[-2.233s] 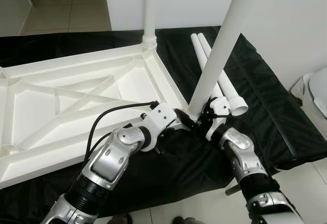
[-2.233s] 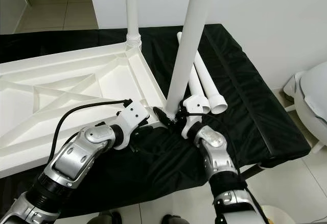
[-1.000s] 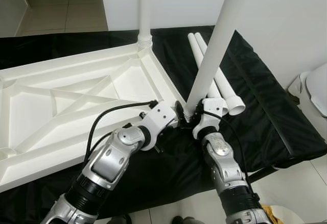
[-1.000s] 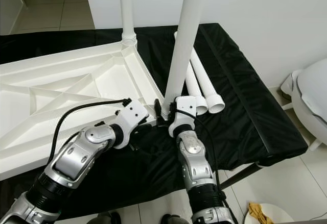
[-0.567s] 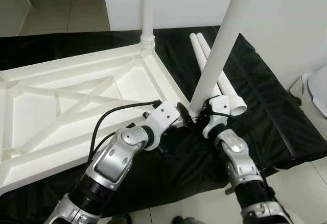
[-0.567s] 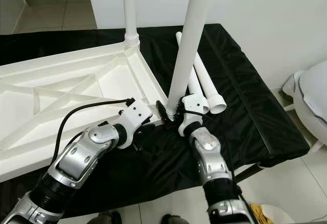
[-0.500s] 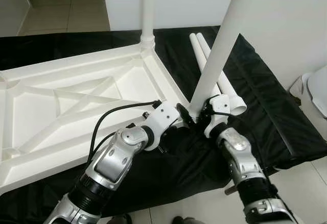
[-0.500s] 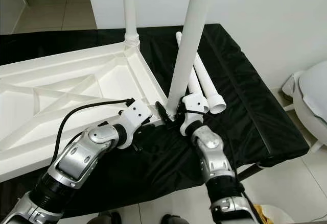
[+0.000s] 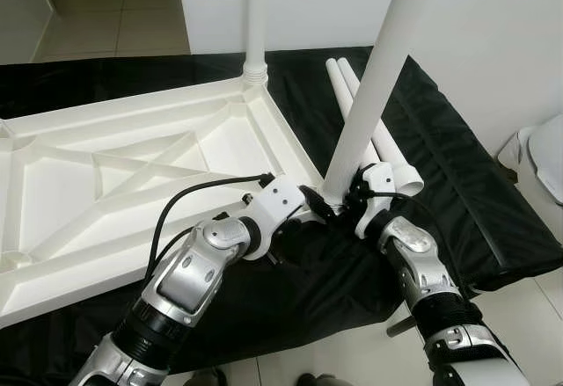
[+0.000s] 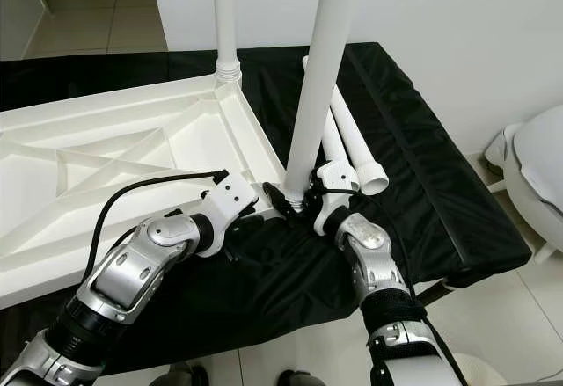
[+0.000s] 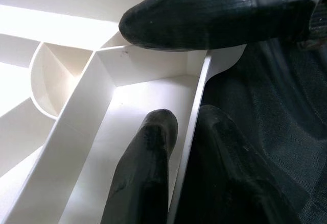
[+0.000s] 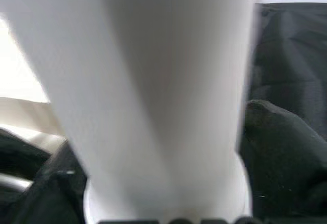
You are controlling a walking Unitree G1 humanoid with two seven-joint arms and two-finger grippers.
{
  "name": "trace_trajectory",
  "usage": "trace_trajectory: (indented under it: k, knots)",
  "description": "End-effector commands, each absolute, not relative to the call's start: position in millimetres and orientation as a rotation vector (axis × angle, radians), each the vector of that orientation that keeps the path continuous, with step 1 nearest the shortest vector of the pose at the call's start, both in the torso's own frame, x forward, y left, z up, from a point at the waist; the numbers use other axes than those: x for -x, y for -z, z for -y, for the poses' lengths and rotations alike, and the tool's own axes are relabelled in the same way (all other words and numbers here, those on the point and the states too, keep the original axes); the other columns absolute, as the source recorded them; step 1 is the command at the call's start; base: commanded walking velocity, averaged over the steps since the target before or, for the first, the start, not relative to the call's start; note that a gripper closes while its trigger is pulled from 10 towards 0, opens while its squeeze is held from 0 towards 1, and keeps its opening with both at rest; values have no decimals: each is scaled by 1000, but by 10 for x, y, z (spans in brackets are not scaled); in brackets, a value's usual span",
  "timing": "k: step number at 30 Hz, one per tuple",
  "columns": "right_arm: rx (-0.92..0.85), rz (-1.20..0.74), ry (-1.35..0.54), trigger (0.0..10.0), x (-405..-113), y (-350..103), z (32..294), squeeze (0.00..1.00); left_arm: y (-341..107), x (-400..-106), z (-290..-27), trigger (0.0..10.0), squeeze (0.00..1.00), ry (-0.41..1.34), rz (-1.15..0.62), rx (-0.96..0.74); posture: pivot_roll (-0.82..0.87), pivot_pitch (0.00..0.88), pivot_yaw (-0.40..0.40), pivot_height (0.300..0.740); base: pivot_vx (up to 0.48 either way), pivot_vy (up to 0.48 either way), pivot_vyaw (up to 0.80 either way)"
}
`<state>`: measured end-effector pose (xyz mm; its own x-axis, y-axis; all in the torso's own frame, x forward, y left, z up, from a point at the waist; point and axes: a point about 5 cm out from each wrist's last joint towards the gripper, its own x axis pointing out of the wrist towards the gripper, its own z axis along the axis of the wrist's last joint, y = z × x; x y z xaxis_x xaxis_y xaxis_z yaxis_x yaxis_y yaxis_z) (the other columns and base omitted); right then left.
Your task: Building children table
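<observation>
A white table top (image 9: 132,175) lies upside down on a black cloth. One white leg (image 9: 256,17) stands screwed into its far corner. A second leg (image 9: 374,78) stands slightly tilted at the near right corner, with my right gripper (image 9: 347,200) shut on its base. The right wrist view has that leg (image 12: 163,81) close up, with a black finger (image 12: 276,132) beside it. My left gripper (image 9: 315,206) is shut on the table top's rim (image 11: 191,132) at the same corner, one finger inside the rim wall and one outside. Two loose legs (image 9: 391,159) lie on the cloth behind.
The black cloth (image 9: 475,193) covers the low platform to its right and front edges. A white chair stands on the tiled floor at the right. A white wall rises right behind the platform. A black cable (image 9: 189,197) loops over my left wrist.
Over the last second my right forearm has swung outward to the right around the leg's base. The leg stays at the corner, and my left gripper stays on the rim.
</observation>
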<state>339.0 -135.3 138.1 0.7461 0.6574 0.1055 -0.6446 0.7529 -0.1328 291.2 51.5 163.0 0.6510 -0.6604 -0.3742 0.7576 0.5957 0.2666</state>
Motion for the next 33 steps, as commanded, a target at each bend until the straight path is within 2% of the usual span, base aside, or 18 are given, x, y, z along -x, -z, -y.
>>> trace_trajectory:
  k: [1, 4, 5, 12, 17, 24, 25, 27, 32, 33]
  knots:
    - [93, 96, -714, 980, -3368, -1264, 1392, 0, -1762, -2905, -494, 10000, 0, 837, -177, -433, -4, 117, -29, 740, 0, 0, 0]
    - [84, 100, -715, 980, -3368, -1265, 1405, 0, -1761, -2903, -495, 10000, 0, 837, -178, -433, -6, 117, -28, 740, 0, 0, 0]
    - [78, 105, -718, 0, -3367, -1265, 1424, 0, -1760, -2902, -494, 10000, 0, 839, -178, -433, -10, 117, -23, 740, 0, 0, 0]
    - [48, 124, -727, 0, -3363, -1256, 1465, 0, -1752, -2899, -489, 10000, 0, 850, -181, -446, -12, 117, -18, 740, 0, 0, 0]
    - [31, 126, -676, 0, -3338, -1227, 1394, 0, -1737, -2893, -494, 10000, 0, 852, -190, -458, -7, 123, -18, 740, 0, 0, 0]
    - [9, 116, -546, 0, -3300, -1190, 1243, 0, -1724, -2874, -500, 10000, 0, 853, -195, -460, -7, 127, -21, 740, 0, 0, 0]
    - [-22, 99, -470, 0, -3281, -1180, 1149, 0, -1720, -2870, -497, 10000, 0, 855, -196, -461, -12, 129, -21, 740, 0, 0, 0]
    - [-40, 95, -431, 0, -3251, -1184, 1062, 0, -1716, -2870, -495, 10000, 0, 857, -196, -462, -13, 131, -19, 740, 0, 0, 0]
    - [-41, 107, -332, 0, -3219, -1220, 944, 0, -1713, -2866, -484, 10000, 0, 863, -195, -463, -17, 134, -18, 740, 0, 0, 0]
    - [-38, 110, -259, 0, -3214, -1240, 914, 0, -1712, -2861, -480, 10000, 0, 868, -195, -465, -15, 134, -18, 740, 0, 0, 0]
